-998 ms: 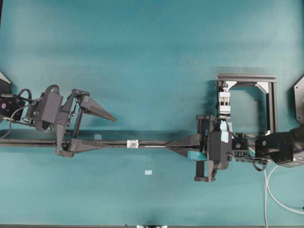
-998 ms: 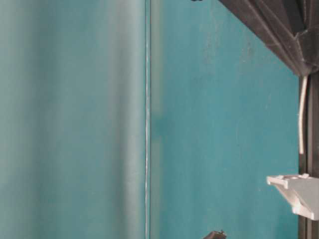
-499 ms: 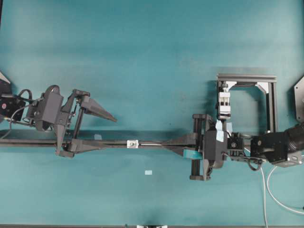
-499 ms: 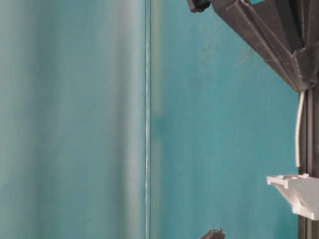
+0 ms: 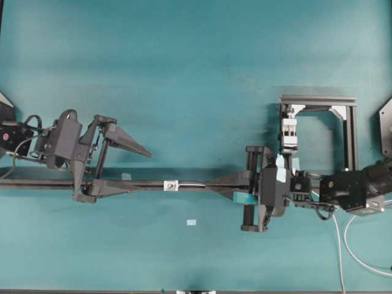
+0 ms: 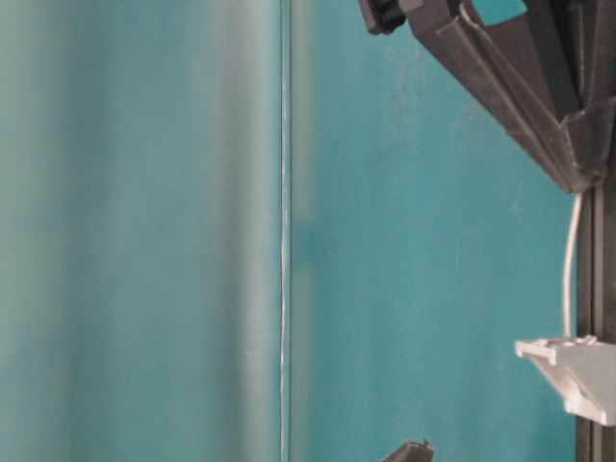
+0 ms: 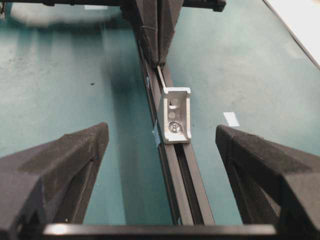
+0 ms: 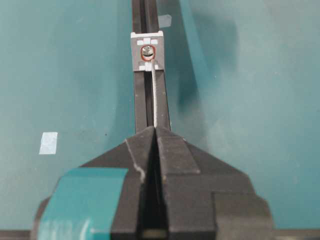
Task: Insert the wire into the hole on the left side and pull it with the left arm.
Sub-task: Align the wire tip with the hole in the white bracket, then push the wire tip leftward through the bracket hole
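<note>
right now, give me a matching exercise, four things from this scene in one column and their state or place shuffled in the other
Things:
1. left gripper
2. right gripper
3. wire
4. pale tape rectangle

States or places:
a. lies alone on the teal table, off the black rail
b. shut
c. runs along the rail to the white bracket
d. open, straddling the rail

Pairs: 1-d, 2-b, 3-c, 4-a

White bracket (image 7: pixel 176 115) on black rail (image 7: pixel 182 190) between wide-spread left tool (image 7: pixel 160 165) fingers (image 7: pixel 55 170) — thin wire (image 7: pixel 161 77) reaching its far side.
</note>
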Available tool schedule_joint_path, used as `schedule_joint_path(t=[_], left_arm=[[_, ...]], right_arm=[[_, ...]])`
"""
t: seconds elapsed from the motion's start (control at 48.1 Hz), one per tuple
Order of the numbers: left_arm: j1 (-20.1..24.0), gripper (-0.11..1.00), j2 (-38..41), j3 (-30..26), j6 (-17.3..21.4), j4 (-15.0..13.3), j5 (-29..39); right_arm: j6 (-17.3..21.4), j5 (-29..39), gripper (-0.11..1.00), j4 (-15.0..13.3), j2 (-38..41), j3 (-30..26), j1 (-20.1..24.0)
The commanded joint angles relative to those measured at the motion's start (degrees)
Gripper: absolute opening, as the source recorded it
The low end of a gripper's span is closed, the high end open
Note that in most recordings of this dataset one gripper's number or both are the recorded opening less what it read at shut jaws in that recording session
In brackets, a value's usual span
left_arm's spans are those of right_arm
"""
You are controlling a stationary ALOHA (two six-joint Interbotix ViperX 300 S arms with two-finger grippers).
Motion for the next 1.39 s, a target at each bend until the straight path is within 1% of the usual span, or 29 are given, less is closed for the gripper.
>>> schedule_joint_path(t=[0.0,0.395,1.372], left_arm=[[-0.2,0.8,-0.5,-0.5,0.0,-0.1,-0.3],[-0.1,0.8,-0.5,-0.7,0.1,-0.1,-0.2],[-0.2,0.8,-0.5,-0.7,0.2,-0.1,-0.2]], right_arm=[[-0.1,-0.5,0.06,0.1,-0.7,-0.9,-0.2],[-0.3,-0.5,0.06,0.1,-0.6,-1.1,-0.2],[-0.8,-0.7,0.06,-0.6,1.8,-4.0,-1.1]])
